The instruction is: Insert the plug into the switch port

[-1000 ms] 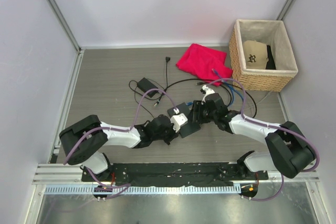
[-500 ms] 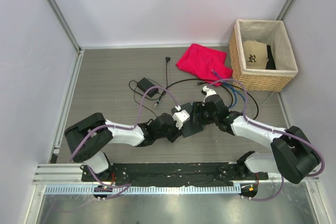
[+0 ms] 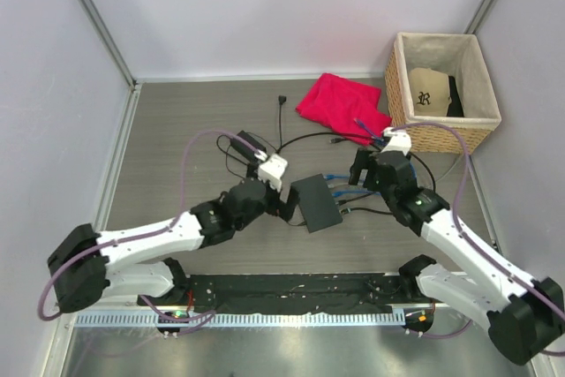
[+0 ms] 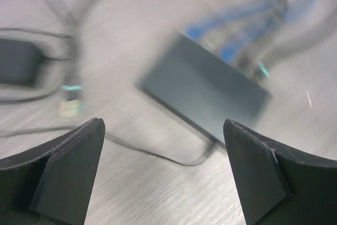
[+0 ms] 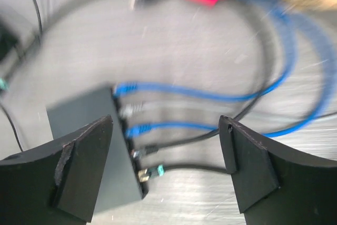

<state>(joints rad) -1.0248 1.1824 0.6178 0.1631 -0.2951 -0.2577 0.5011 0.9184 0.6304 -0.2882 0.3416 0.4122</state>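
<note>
"So, where's the switch (image 3: 316,203)?"

"Flat on the table (image 3: 177,121), mid-way between the two arms. Blue cables (image 5: 210,97) and a row of plugs (image 5: 138,128) line its right edge."

"Anyone holding it?"

"No. The left gripper (image 4: 163,125) is spread wide and empty, near its left side. The right gripper (image 5: 166,122) gapes wide over the plugs, empty too. A red cloth (image 3: 342,105) and a basket (image 3: 437,137) sit farther off, right."

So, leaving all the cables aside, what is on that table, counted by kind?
Robot arms: 2, left arm and right arm
Switch: 1
Power brick: 1
Red cloth: 1
Wicker basket: 1
Cap, inside the basket: 1
Total: 7
A dark thing beside the cap is too hidden to name, so it is not counted.
</note>
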